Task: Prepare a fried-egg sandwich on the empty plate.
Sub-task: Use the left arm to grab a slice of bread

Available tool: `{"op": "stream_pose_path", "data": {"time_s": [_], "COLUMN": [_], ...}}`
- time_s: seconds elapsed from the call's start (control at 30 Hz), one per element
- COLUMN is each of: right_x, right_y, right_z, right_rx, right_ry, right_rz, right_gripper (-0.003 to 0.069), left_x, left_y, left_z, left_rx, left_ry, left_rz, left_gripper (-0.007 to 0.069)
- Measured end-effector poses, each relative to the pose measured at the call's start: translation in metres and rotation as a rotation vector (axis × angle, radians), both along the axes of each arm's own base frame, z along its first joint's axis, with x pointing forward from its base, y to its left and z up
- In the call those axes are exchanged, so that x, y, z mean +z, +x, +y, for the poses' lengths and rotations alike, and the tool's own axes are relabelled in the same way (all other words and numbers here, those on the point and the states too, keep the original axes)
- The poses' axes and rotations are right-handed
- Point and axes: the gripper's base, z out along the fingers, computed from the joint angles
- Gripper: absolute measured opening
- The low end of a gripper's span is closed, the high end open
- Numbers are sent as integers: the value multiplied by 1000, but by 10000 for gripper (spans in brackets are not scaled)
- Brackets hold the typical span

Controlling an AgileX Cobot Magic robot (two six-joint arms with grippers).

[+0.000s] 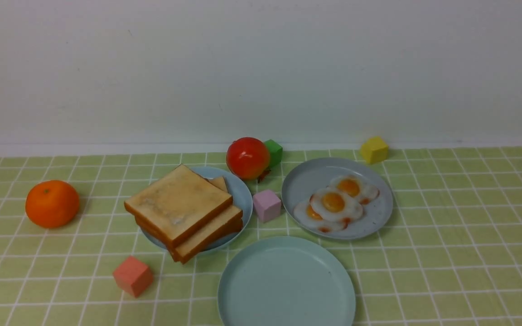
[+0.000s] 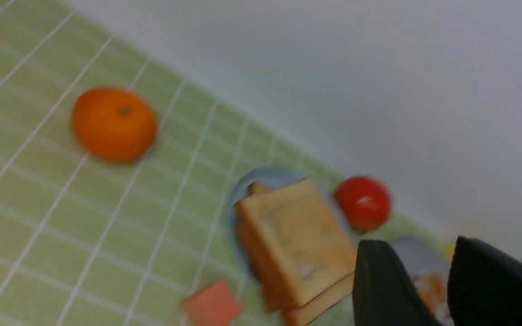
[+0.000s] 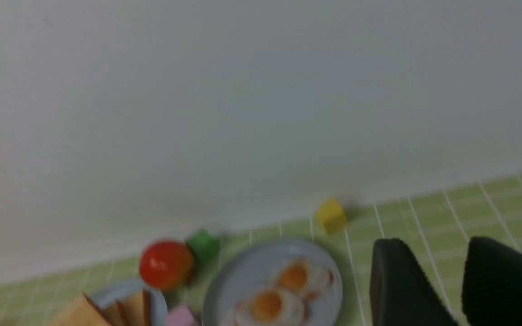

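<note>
Toast [image 1: 179, 206] on L dish [image 1: 244, 195], eggs [image 1: 335, 203] on R dish [image 1: 306, 185], plate [image 1: 288, 285] in front.

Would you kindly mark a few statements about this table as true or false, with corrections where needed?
1. The aqua plate nearest the robot is empty. True.
2. The toast slices are stacked on the grey plate. False: they lie on the light-blue plate.
3. Three fried eggs lie on the grey plate. True.
4. The orange sits on a plate. False: it rests on the tablecloth, to the left of the toast.
5. The pink cube lies between the toast's plate and the eggs' plate. True.
6. The yellow cube is next to the tomato. False: the green cube is; the yellow one stands well apart.
</note>
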Motion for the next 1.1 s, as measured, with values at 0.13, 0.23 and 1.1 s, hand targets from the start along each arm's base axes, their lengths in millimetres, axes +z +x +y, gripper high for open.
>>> {"op": "stream_pose_path", "data": {"time_s": [0.13,0.23,1.1], "right_x": [-28,-44,-52], "right_y": [17,27,35], "right_z": [7,15,35], "right_rx": [39,112,366], "right_ry": [22,28,33], "right_rz": [253,384,416], "right_gripper": [241,241,241], "left_x": [-36,-63,-141], "left_y": [32,55,212], "left_z": [-4,-10,-49], "left_rx": [-3,-28,-264], "left_ry": [18,13,-90], "left_rz": [248,380,571], "left_gripper": [239,239,421]}}
